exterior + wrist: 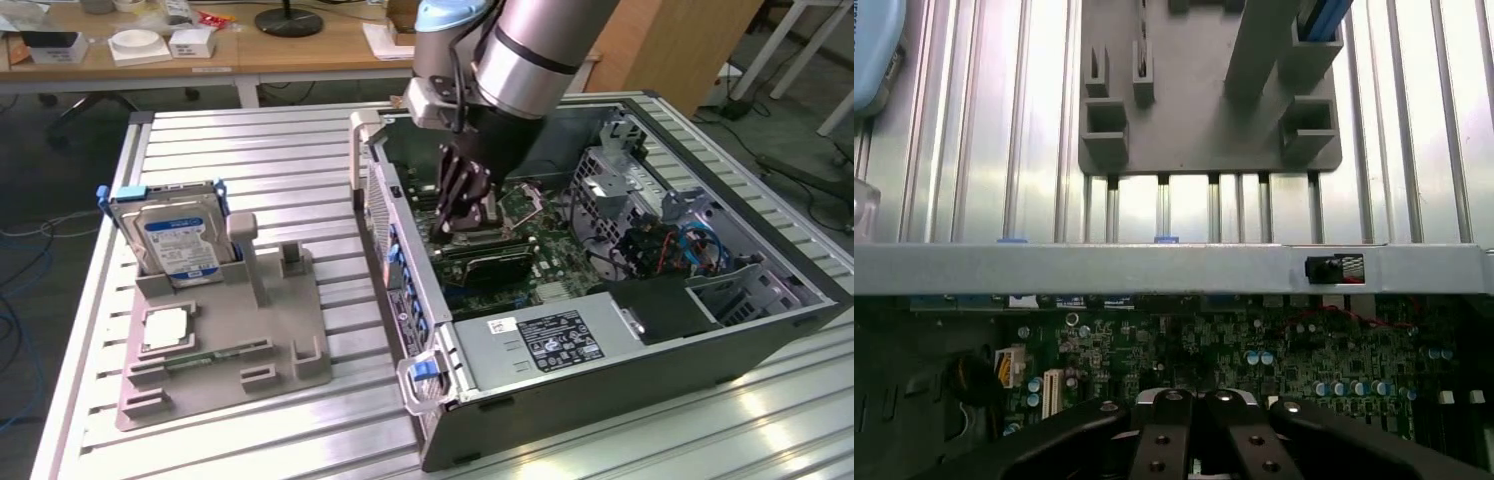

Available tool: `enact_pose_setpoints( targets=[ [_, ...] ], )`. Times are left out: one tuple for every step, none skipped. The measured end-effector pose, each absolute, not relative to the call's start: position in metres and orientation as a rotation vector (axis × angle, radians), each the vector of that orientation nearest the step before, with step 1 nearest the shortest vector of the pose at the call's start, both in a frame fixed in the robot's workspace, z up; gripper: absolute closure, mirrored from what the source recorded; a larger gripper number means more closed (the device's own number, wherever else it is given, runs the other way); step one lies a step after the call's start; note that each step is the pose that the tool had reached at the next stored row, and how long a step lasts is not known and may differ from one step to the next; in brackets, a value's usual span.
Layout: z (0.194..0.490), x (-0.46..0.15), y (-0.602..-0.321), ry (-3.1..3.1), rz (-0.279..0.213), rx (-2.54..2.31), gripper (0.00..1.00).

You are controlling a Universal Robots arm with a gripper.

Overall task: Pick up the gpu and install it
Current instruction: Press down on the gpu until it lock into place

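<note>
**Hand down in the case, fingers together over the gpu**

Hand is inside the open dark-grey computer tower case, which lies on its side on the ribbed aluminium worktop. Fingers are pressed together, tips pointing down at the green motherboard.

The gpu, seen as a thin dark rectangular card, sits on the motherboard just under and beside my fingertips. Can't tell whether I'm touching it or whether it's fully seated.

Wrist view: hand has its black fingers side by side, with the motherboard close below. The grey case wall runs across behind it.

At the exterior view's left, well apart from me, a grey plastic fixture tray lies on the worktop. A boxy silver hard drive with blue-white label stands upright in it. A small square silver processor chip lies flat in a pocket nearer the camera.
</note>
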State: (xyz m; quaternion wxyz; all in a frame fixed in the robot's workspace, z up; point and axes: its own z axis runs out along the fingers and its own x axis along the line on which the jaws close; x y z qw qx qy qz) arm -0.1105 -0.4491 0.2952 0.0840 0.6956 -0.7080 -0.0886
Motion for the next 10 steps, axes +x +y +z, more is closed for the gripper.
enact_pose_setpoints(
  targets=[
    [0.294,-0.111,-0.448,-2.112,-0.265,2.075,0.9],
    [0.294,-0.112,-0.447,-2.112,-0.265,2.075,0.9],
    [0.294,-0.113,-0.446,-2.112,-0.265,2.076,0.9],
    [0.294,-0.114,-0.445,-2.112,-0.265,2.075,0.9],
    [0.294,-0.116,-0.445,-2.112,-0.265,2.075,0.9],
    [0.294,-0.119,-0.445,-2.112,-0.265,2.075,0.9],
    [0.294,-0.121,-0.445,-2.112,-0.265,2.075,0.9],
    [0.293,-0.122,-0.444,-2.112,-0.265,2.075,0.9],
    [0.293,-0.123,-0.444,-2.112,-0.265,2.075,0.9],
    [0.293,-0.123,-0.443,-2.112,-0.265,2.075,0.9]
  ],
)
